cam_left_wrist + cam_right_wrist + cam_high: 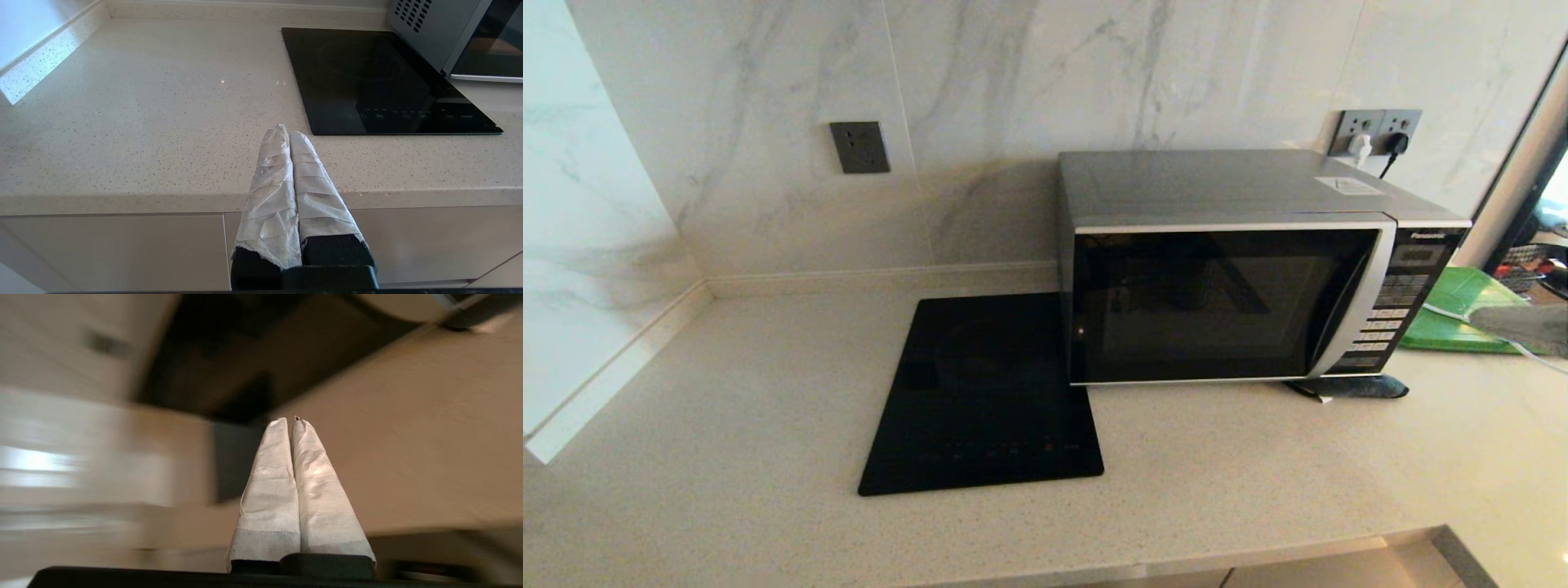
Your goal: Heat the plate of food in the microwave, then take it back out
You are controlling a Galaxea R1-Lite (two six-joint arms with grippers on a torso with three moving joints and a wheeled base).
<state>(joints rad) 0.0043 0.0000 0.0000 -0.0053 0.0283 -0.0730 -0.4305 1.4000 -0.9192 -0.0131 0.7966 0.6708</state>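
Observation:
The microwave [1225,302] stands on the counter at the back right with its dark glass door closed, its curved handle [1356,306] beside the button panel [1392,314]. One corner of the microwave [433,28] also shows in the left wrist view. The plate of food is out of view. My left gripper [286,131] is shut and empty, hanging at the counter's front edge to the left of the cooktop. My right gripper [291,420] is shut and empty. In the head view it shows as a blurred grey shape [1523,325] at the right edge, over the green board.
A flat black cooktop [984,396] lies left of the microwave. A green board [1462,306] with a white cable across it sits to the right. A dark flat object [1347,387] lies under the microwave's front right corner. Wall sockets [859,147] [1376,131] are behind.

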